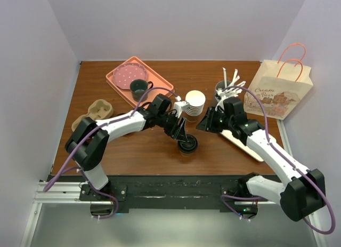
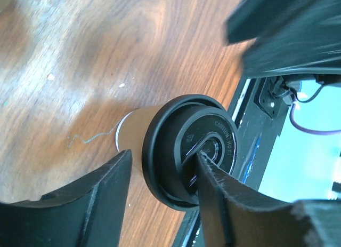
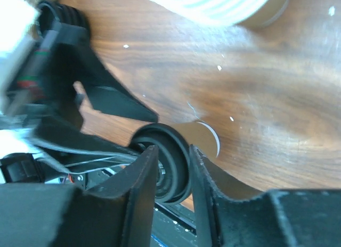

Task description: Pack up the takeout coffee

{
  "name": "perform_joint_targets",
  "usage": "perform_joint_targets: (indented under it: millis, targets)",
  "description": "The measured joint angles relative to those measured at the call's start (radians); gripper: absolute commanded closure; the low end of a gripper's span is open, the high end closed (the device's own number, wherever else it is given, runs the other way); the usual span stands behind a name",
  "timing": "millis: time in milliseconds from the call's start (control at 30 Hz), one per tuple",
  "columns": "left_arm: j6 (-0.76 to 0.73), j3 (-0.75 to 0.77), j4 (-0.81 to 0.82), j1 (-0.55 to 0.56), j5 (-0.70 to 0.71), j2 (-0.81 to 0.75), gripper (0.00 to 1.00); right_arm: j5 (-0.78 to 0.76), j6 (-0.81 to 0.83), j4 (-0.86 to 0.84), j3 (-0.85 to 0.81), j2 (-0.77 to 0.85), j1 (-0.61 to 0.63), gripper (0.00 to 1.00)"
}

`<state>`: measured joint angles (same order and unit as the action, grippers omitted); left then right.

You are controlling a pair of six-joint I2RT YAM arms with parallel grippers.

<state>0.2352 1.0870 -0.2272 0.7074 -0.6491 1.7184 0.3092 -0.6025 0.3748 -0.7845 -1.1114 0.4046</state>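
- Evidently the takeout coffee (image 1: 187,145) stood upright near mid-table, between the arms.
- The left gripper (image 2: 162,167) straddled its lid (image 2: 176,124), jaws apart, not pinching; closing lower on the paper wall looked safer.
- The right gripper (image 3: 173,153) hung open and empty, near on the right.

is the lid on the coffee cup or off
on: the black lid caps the brown cup in both wrist views
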Motion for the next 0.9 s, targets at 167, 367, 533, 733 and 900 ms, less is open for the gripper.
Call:
perform_joint_targets:
  millis: [167,367,533,733,900]
  targets:
    - [0.031,0.029,-0.058,0.000,0.055,-0.005,0.28,-0.005,0.054,0.098,-0.089,0.014,0.000,0.51]
    - [0.036,0.099,-0.185,-0.016,0.111,0.001,0.08,-0.014,0.121,0.193,-0.149,0.065,0.000,0.31]
    - [0.047,0.116,-0.225,-0.031,0.122,-0.013,0.00,-0.032,0.142,0.252,-0.164,0.119,0.000,0.29]
    - [0.087,0.116,-0.251,-0.056,0.167,-0.100,0.00,-0.088,0.133,0.287,-0.170,0.133,0.060,0.29]
    - [0.148,0.064,-0.266,-0.084,0.361,-0.308,0.00,-0.231,0.085,0.331,-0.231,0.056,0.275,0.21]
